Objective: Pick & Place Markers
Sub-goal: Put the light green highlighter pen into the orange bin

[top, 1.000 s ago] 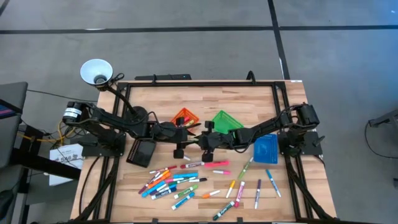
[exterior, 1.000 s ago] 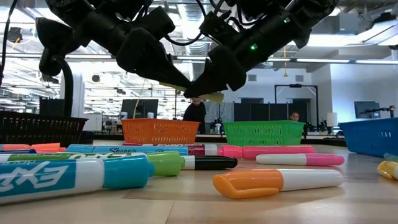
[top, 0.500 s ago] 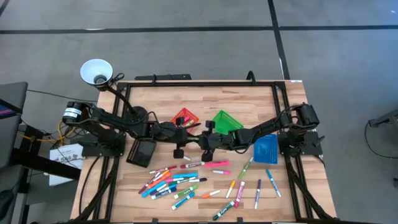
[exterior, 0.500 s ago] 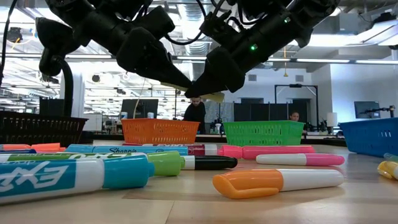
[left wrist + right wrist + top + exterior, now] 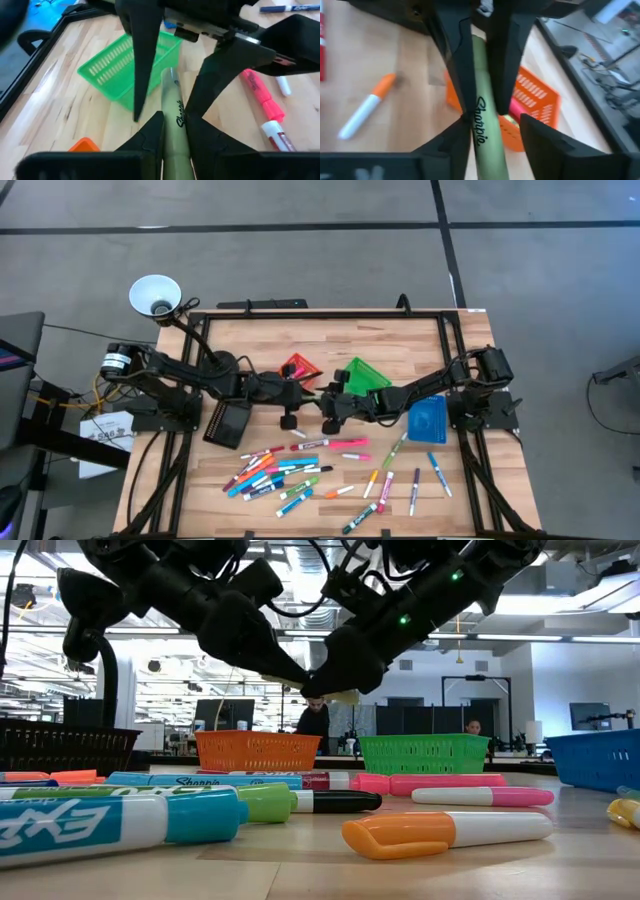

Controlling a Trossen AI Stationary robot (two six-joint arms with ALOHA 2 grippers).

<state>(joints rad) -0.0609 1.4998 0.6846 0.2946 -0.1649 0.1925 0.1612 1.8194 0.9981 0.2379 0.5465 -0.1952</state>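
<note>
An olive-green Sharpie marker (image 5: 175,115) is held in the air over the middle of the table, between the two grippers. My left gripper (image 5: 174,135) is shut on it, reaching in from the table's left (image 5: 305,398). My right gripper (image 5: 492,140) is open and faces it from the right (image 5: 322,402). Its fingers stand on either side of the marker's other end (image 5: 482,115), with a gap showing on one side. Several more coloured markers (image 5: 290,470) lie flat on the near half of the table. My left gripper pinches the olive marker's barrel (image 5: 176,131) between its two fingers (image 5: 150,137). It comes roughly level from the table's left, with the marker lying along the fingers and sticking out past their ends. The marker is lifted clear of the table (image 5: 340,696).
An orange bin (image 5: 295,367) and a green bin (image 5: 362,373) sit just beyond the grippers. A blue bin (image 5: 427,420) is to the right and a black bin (image 5: 227,422) to the left. In the low view, markers (image 5: 440,832) lie close to the camera.
Both grippers, with the marker between them, have stayed at about the same height. Nothing on the table has moved.
</note>
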